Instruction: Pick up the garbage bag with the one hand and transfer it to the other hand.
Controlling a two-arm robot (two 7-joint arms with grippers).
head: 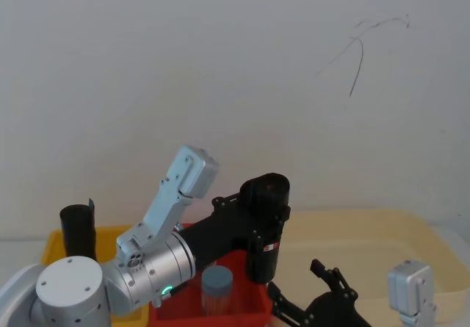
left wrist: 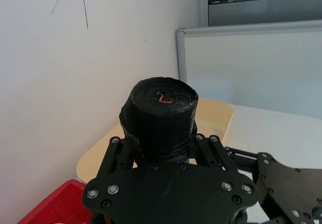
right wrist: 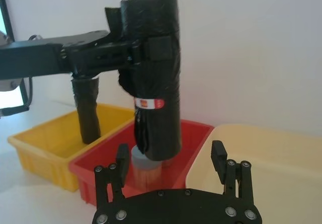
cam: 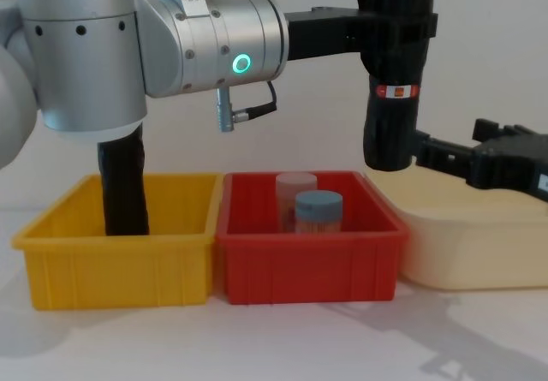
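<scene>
While the head view was examined, the left gripper (head: 255, 211) was found closed on the upper part of the garbage bag (head: 267, 220). The bag hung upright in the air over the red bin (head: 246, 314). The right gripper (head: 302, 289) lay at about five o'clock of the bag.

Left wrist view: the roll's end face rose between that gripper's fingers (left wrist: 116, 149), clamped from both sides.

Right wrist view: the right gripper's fingers (right wrist: 122, 158) were spread wide and held nothing. The bag's lower end sat just beyond them, and the label band (right wrist: 149, 103) circled its middle.

Chest view: the bag was at one o'clock of the red bin. The right gripper was at four o'clock of the bag, near its lower end; contact could not be determined.

Assessment: the glossy film was judged slippery and slightly yielding, and the roll light. The recommended hold was the free length below the label band, squarely across the diameter and clear of the left fingers.
</scene>
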